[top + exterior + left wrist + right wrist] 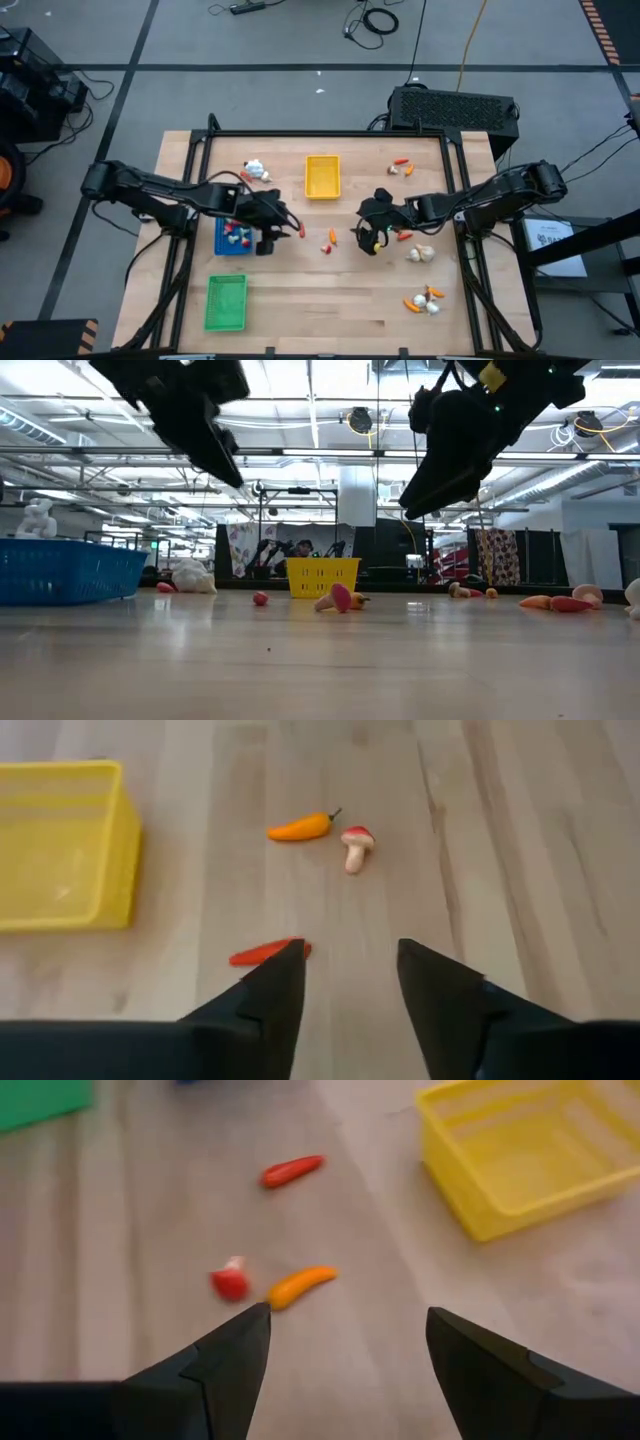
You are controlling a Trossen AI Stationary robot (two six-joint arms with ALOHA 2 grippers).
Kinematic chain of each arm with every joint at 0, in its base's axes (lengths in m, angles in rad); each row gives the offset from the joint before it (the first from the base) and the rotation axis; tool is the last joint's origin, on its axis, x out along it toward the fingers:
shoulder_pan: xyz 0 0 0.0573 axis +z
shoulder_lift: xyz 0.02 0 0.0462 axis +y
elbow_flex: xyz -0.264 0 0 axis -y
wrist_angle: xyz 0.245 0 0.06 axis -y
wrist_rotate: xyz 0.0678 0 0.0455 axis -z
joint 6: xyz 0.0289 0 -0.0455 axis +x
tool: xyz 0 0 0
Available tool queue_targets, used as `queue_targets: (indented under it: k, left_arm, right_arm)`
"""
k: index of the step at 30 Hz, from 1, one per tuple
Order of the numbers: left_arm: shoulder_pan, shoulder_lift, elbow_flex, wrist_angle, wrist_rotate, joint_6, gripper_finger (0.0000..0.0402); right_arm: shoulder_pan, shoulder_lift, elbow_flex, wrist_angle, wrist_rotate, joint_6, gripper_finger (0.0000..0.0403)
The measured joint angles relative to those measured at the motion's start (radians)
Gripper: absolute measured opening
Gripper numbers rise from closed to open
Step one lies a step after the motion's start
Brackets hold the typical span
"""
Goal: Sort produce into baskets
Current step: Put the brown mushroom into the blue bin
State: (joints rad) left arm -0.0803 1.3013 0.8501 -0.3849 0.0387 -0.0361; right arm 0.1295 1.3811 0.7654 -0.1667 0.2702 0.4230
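We see the left gripper (pixel 350 982) with fingers apart and empty, hovering beside the blue tray (pixel 221 244), a red pepper (pixel 266 952) just beyond its fingertip. The right gripper (pixel 348 1342) hangs open near the orange pepper (pixel 301 1285) and mushroom (pixel 229 1280).

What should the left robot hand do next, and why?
Probably dip toward the red pepper. The left gripper hangs open and empty above the table, with that pepper lying loose just by one fingertip. The orange pepper and mushroom sit farther off.
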Motion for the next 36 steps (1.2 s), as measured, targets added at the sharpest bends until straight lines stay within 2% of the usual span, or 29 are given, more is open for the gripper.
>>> queue_targets:
  k: [5, 7, 9, 14, 16, 19, 23, 26, 31, 36]
  left_arm:
    - [-0.011, 0.103, 0.000, 0.134, 0.001, 0.036, 0.0216]
    - [-0.016, 0.139, 0.000, 0.217, -0.002, 0.055, 0.0225]
    - [-0.020, 0.172, 0.000, 0.286, -0.007, 0.076, 0.0228]
    - [-0.025, 0.246, -0.001, 0.406, -0.011, 0.105, 0.0228]
    - [-0.025, 0.273, -0.001, 0.438, -0.011, 0.105, 0.0228]
    - [-0.025, 0.303, -0.001, 0.445, -0.011, 0.105, 0.0228]
    - [-0.025, 0.321, -0.001, 0.449, -0.012, 0.105, 0.0228]
    - [-0.025, 0.324, -0.001, 0.448, -0.012, 0.105, 0.0228]
    - [-0.025, 0.324, -0.001, 0.447, -0.013, 0.105, 0.0228]
    - [-0.025, 0.324, -0.001, 0.447, -0.013, 0.125, 0.0228]
  right_arm:
    - [-0.060, 0.000, 0.000, -0.034, 0.135, 0.024, 0.0258]
    - [-0.105, 0.000, 0.000, -0.059, 0.208, 0.032, 0.0258]
    - [-0.166, 0.000, 0.000, -0.108, 0.230, 0.029, 0.0258]
    - [-0.357, 0.000, 0.000, -0.212, 0.221, 0.049, 0.0258]
    - [-0.432, 0.000, 0.000, -0.218, 0.181, 0.057, 0.0258]
    - [-0.529, 0.000, 0.000, -0.218, 0.097, 0.048, 0.0258]
    - [-0.630, 0.002, 0.000, -0.250, 0.091, 0.029, 0.0258]
    - [-0.677, 0.003, 0.000, -0.257, 0.088, 0.006, 0.0258]
    - [-0.706, 0.013, 0.000, -0.256, 0.021, -0.023, 0.0258]
    - [-0.741, 0.112, 0.000, -0.239, 0.012, -0.024, 0.0258]
